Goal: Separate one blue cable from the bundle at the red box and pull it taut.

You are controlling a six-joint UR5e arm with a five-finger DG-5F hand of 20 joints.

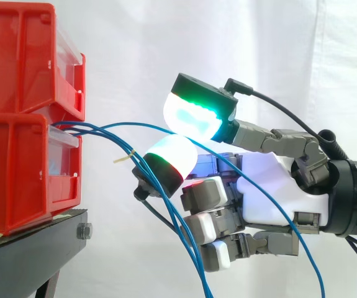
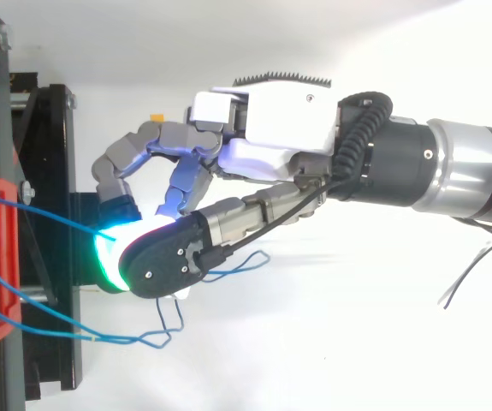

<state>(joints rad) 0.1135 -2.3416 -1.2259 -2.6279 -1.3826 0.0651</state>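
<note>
One blue cable [image 1: 122, 126] leaves the front of the lower red bin [image 1: 17, 174] and arcs right to run in between two glowing fingertips [image 1: 194, 115]. The pads hide the contact itself. The cable comes out on their far right and drops off the bottom edge. The other blue cables [image 1: 178, 230] sag lower from the same bin with a pale tie [image 1: 123, 158] on them, and their ends are cut off too. An upper red bin [image 1: 17, 56] sits on the lower one, both on a black stand [image 1: 35, 242]. The hand [image 1: 271, 186] pinches the single cable between a green pad and a white one, its remaining fingers bent below.
</note>
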